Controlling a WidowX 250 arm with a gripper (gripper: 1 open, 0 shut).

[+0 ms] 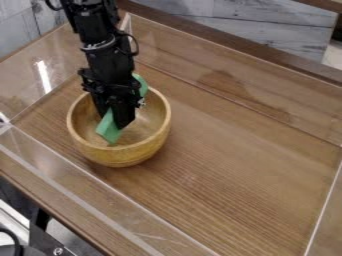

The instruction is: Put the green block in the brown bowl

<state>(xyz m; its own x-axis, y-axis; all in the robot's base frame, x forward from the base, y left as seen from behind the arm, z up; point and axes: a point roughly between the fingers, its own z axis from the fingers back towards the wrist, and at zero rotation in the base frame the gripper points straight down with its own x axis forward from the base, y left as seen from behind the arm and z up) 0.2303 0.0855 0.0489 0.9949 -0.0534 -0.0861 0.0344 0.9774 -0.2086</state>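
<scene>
Green block (107, 127) tilts in the brown bowl (132, 151), beneath the gripper (112, 104).

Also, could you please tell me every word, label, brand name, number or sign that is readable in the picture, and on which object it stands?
There is no text that I can read.
Brown bowl: no lettering visible on its outside.
Green block: no marking visible on the part that shows.
Robot arm: no label can be made out; it is too dark and small to tell.
</scene>
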